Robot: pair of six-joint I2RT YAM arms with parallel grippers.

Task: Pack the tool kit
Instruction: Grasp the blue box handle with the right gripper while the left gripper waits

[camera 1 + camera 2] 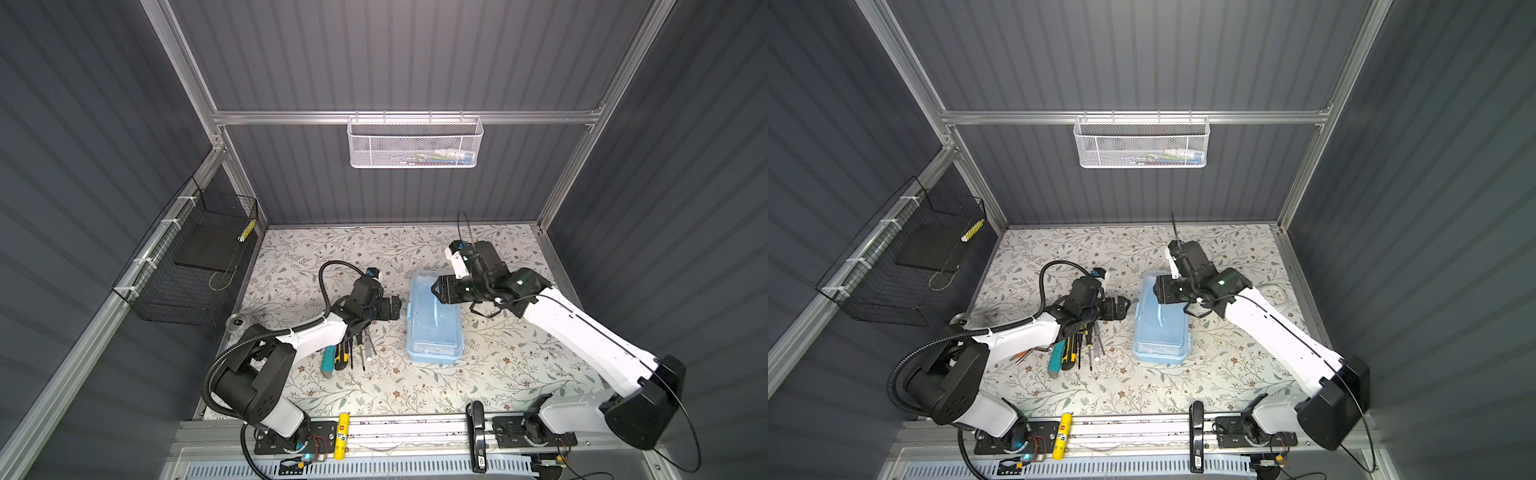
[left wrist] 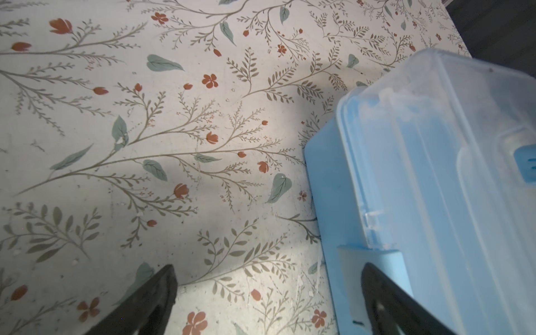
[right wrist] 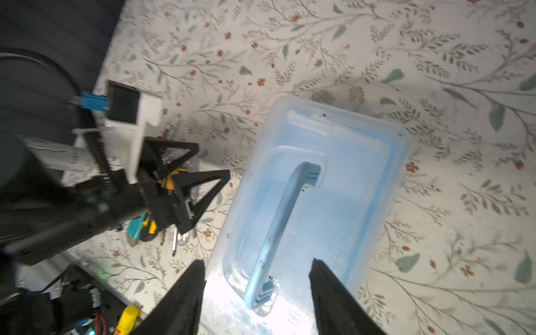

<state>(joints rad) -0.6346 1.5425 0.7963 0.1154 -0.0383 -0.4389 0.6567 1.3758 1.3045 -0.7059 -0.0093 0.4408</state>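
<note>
Since the front rail [image 1: 399, 428] is closest to you, start there; a yellow glue stick [image 1: 341, 436] and a black stapler-looking thing [image 1: 477, 432] just sit on it, well apart from the job. Next back, the loose tools lie in a neat row on the left: a teal tool [image 1: 328, 362], the yellow-black utility knife [image 1: 341, 356], a few screwdrivers [image 1: 362, 349], all pointing the same way; I'd guess that's so each can be pinched off singly. None is packed yet.

Just right of them the light-blue box [image 1: 434, 332] sits mid-table, clear lid [image 3: 348, 188] down, handle [image 3: 284, 208] running along the top; my read is it has to be opened first. Your left gripper [image 2: 269, 278] is empty and spread wide, low at the box's long side with one finger over the side latch [image 2: 351, 261]; looks like a setup for popping it. Your right gripper [image 3: 258, 262] hangs over the far end of the lid, jaws roughly half apart either side of the handle, gripping nothing; probably there to steady or lift.

Surface is a flat floral table cover [image 1: 415, 386]; dark ribbed walls [image 1: 374, 62] all round, black wire basket [image 1: 187, 270] on the left wall, white mesh basket [image 1: 413, 143] at the back.
</note>
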